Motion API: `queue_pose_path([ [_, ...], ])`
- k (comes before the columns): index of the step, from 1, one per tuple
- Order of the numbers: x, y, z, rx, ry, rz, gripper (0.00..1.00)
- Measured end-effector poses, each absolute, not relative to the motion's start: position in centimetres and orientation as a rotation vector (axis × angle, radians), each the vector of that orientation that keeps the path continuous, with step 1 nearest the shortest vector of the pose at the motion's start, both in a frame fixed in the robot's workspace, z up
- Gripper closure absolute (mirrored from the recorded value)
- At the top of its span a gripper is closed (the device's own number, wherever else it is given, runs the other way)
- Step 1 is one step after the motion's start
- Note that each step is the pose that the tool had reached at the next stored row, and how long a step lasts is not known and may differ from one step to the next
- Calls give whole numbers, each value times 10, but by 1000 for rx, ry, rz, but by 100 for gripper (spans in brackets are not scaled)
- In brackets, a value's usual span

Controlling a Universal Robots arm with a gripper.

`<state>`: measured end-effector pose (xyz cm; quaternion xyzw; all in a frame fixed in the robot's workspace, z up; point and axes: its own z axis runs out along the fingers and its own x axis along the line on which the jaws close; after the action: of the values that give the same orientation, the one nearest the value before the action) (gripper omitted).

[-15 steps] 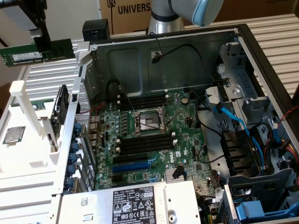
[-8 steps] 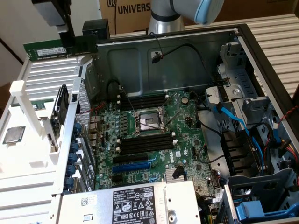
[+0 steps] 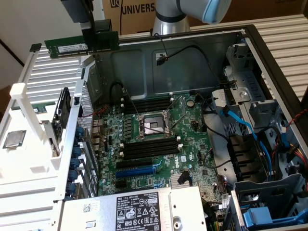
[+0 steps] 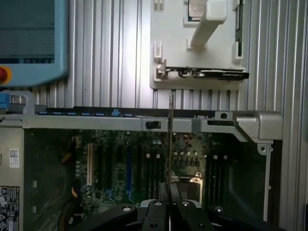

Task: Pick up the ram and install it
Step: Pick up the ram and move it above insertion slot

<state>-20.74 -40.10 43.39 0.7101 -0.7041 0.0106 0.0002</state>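
The gripper (image 3: 100,39) pinches the ram (image 3: 67,47) near its middle at the exterior view's upper left. This near-central hold leaves it sticking out on both sides of the fingers.

Silver-grey tubular arm (image 3: 168,17), pale blue joint cap (image 3: 216,9), black gripper (image 3: 100,38)

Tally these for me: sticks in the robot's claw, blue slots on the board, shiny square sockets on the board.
Long flat green memory stick, clamped in the gripper: 1
Long blue plastic slot: 1
Square shiny metal processor socket: 1
Total: 3
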Motion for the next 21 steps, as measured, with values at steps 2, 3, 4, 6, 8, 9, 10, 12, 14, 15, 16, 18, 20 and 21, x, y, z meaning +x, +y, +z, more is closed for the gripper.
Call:
queue_pose_path([
  [2, -198, -400, 434, 2231, -2212, 31, 87],
  [3, -194, -399, 434, 2231, -2212, 30, 87],
  [4, -189, -399, 434, 2231, -2212, 28, 87],
  [6, -176, -398, 434, 2231, -2212, 24, 87],
  [8, -162, -397, 432, 2231, -2212, 20, 87],
  [9, -153, -396, 430, 2231, -2212, 16, 87],
  [10, -148, -396, 429, 2231, -2212, 15, 87],
  [12, -139, -395, 426, 2230, -2212, 12, 87],
  [14, -125, -394, 420, 2230, -2211, 11, 87],
  [15, -121, -393, 419, 2230, -2211, 10, 87],
  [16, -116, -393, 417, 2230, -2211, 10, 87],
  [18, -107, -393, 411, 2230, -2211, 10, 87],
  [20, -105, -393, 408, 2230, -2212, 8, 87],
  [21, -105, -393, 406, 2231, -2212, 6, 87],
])
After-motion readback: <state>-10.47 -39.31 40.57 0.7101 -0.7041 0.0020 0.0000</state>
